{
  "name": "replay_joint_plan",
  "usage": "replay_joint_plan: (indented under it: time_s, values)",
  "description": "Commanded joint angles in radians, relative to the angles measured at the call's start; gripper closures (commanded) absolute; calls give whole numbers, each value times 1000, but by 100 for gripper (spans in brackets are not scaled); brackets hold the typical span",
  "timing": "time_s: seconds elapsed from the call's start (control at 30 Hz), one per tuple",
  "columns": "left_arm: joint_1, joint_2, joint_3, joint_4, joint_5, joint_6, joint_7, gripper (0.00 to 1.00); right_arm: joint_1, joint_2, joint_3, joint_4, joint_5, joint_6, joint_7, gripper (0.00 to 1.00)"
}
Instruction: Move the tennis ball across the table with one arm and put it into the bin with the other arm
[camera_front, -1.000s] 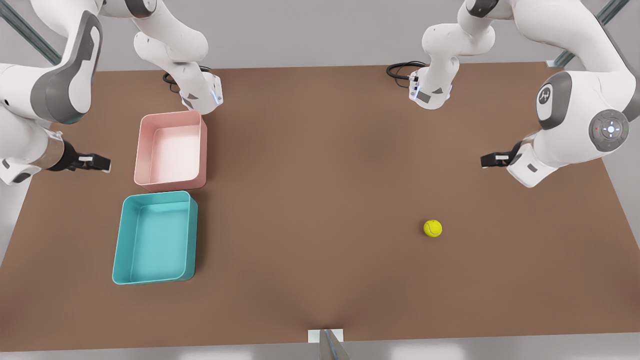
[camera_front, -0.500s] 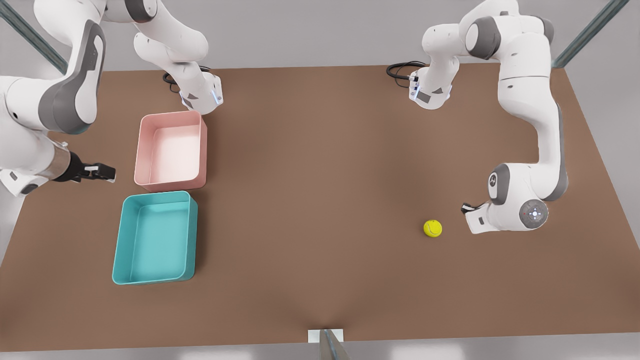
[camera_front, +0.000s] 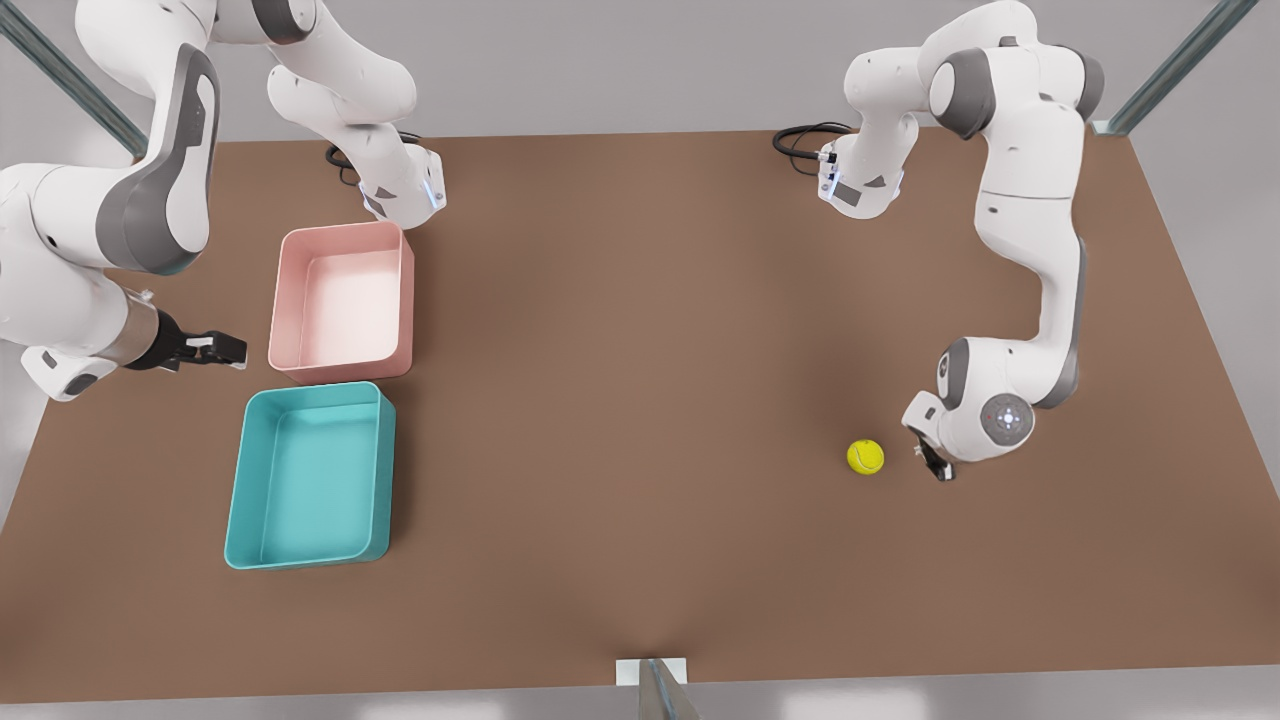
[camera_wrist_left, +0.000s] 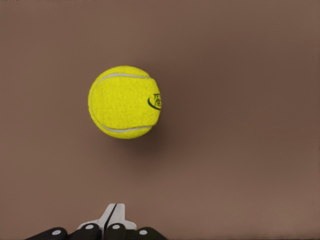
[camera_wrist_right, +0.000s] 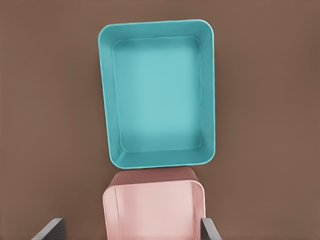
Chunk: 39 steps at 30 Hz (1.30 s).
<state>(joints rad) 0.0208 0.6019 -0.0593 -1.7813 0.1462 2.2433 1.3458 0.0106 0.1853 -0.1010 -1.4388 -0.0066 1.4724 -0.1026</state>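
The tennis ball rests on the brown table toward the front view's right; in the left wrist view the tennis ball is close ahead. My left gripper is low beside it, on its right in the front view, apart from it. Its fingertips are pressed together, so the left gripper is shut on nothing. The teal bin sits at the front view's left, and the right wrist view sees the bin from above. My right gripper hovers left of the tubs, open.
A pale pink tub stands just behind the teal bin, nearly touching it; the right wrist view also takes in this tub. Both arm bases and black cables sit at the far table edge. Bare tabletop separates ball and bins.
The left arm swung down and toward the near edge, bringing its gripper next to the ball. The right gripper drifted slightly toward the tubs. The ball has not moved.
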Motion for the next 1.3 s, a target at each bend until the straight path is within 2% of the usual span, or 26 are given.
replay_joint_plan:
  time_s: [0.0, 0.4, 1.07, 1.17, 1.27]
  values:
    - [-1, 1, -4, -10, 9, 56, 461, 79, 0, -1, 0, 0, 2, 9, -2, 0]
    - [-22, 70, -2, -10, 1, 94, 279, 79, 0, 0, 0, -8, 0, 16, -2, 0]
    - [-41, 50, -2, -18, -16, 105, 196, 79, -1, 5, -2, -8, 2, 17, -2, 0]
    - [-125, 52, 0, -15, -13, 117, 35, 79, -1, 6, -2, -12, 2, 17, -2, 0]
    - [-280, 19, -4, -13, -37, 108, -535, 79, -3, 6, -2, -14, 2, 17, -2, 0]
